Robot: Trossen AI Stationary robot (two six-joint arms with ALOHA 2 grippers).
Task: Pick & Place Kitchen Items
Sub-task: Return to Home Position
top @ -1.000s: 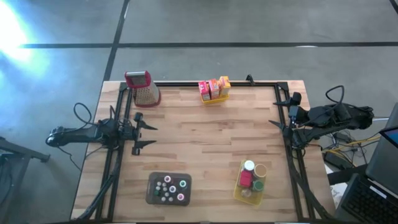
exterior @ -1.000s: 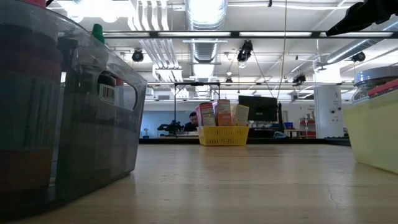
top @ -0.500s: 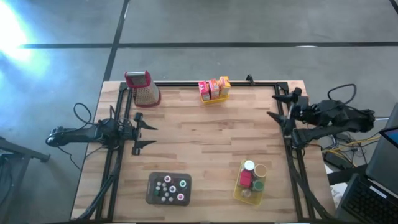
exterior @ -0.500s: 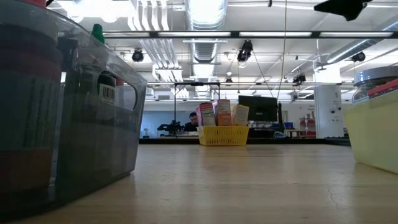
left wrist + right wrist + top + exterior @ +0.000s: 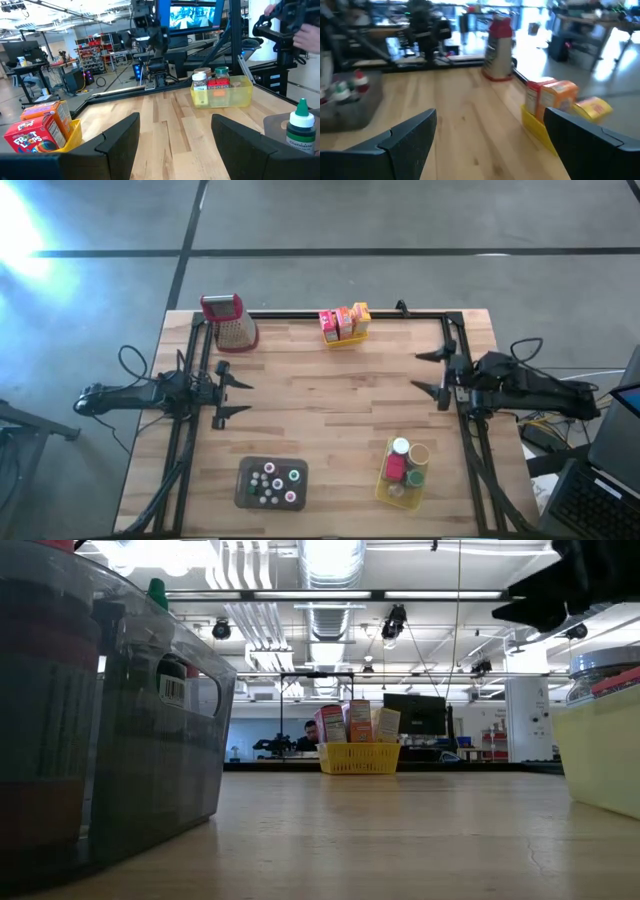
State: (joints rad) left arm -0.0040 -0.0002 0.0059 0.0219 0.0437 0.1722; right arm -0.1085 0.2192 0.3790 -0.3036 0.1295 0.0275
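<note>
Left gripper and right gripper rest at opposite edges of the table, the left partly open and the right spread wide, holding nothing, which reads as the parked pose. The bottles stand grouped in the black bin, near left, so sorting looks finished to me.

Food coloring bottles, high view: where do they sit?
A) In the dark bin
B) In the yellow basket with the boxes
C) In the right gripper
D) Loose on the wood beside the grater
A: the food coloring bottles show as a cluster of coloured caps inside the dark bin; the left gripper and right gripper are both open and empty at the table's sides.
</note>
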